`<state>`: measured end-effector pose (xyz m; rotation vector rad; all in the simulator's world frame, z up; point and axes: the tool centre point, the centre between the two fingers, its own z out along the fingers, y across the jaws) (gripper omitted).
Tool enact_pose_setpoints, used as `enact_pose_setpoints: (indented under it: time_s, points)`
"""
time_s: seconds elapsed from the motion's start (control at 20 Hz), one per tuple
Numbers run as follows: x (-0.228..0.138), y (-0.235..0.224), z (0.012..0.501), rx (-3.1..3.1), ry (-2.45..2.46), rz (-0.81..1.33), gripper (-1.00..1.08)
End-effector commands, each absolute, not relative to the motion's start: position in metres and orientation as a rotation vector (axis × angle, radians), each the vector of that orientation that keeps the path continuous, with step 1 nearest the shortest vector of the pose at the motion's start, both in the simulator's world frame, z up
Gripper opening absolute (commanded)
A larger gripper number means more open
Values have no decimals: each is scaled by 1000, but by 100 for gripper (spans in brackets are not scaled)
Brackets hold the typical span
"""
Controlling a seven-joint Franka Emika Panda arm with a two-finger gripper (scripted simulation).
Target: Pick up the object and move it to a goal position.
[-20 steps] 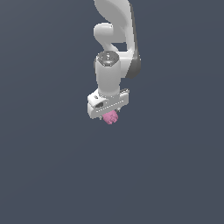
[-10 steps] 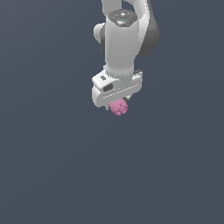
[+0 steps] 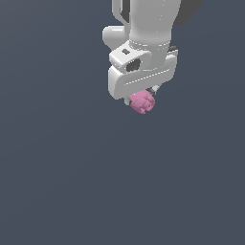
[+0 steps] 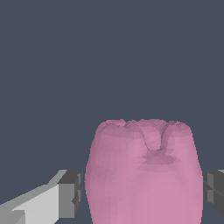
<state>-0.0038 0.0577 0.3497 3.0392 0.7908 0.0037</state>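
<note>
Presently one pink object (image 3: 142, 102) sits upper centre of the exterior frame, clamped in the single white pincer (image 3: 142, 98). Wrist view: one object (image 4: 144, 170), two grey fingers (image 4: 72, 199) pressed against its sides.

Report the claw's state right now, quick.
Claw: closed on the pink blob, with a finger pad at each side of it in the wrist view.

A white hand (image 3: 143, 97) points down, clamped on a pink knobbly object (image 3: 142, 102) that protrudes just below it.
</note>
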Motion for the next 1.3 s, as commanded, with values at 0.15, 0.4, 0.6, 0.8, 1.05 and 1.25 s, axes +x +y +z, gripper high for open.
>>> enact_pose_setpoints:
  time_s: [0.15,0.4,0.6,0.8,1.05,1.25]
  points:
    - [6,73,393,3040,790,1,-100]
    - [15,84,424,3041,790,1,-100]
    - [21,90,443,3041,790,1,-100]
    - [25,95,456,3041,790,1,-100]
    - [28,98,465,3041,790,0,-100]
    - [29,100,469,3041,790,0,-100]
